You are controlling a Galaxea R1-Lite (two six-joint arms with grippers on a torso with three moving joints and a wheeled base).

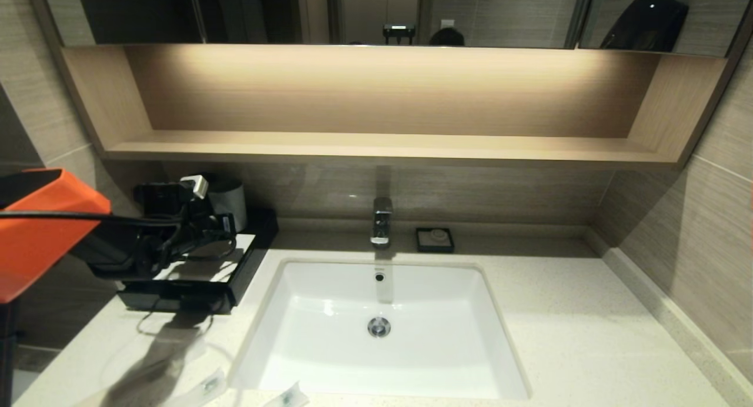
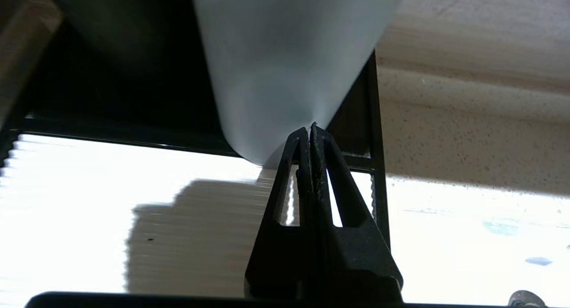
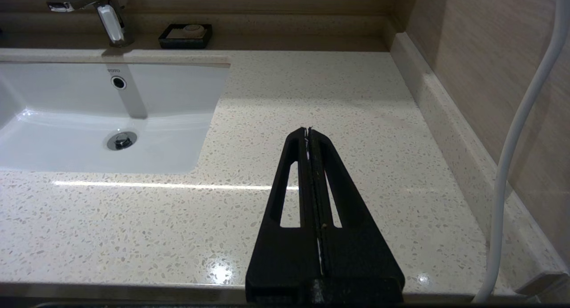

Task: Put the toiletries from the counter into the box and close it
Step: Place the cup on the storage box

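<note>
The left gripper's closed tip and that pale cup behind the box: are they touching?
Cannot tell. In the left wrist view the left gripper, shut, meets the cup's outline above the box, but that overlap could hide a gap.

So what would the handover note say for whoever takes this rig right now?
Left end effector: shut, empty, above the box top, near a pale cup.
Right end effector: shut, empty, parked over bare counter.
Toiletries: two packets lie on the counter's front edge.
Done: nothing visibly boxed.
Left: load both packets into the box, close it.
</note>
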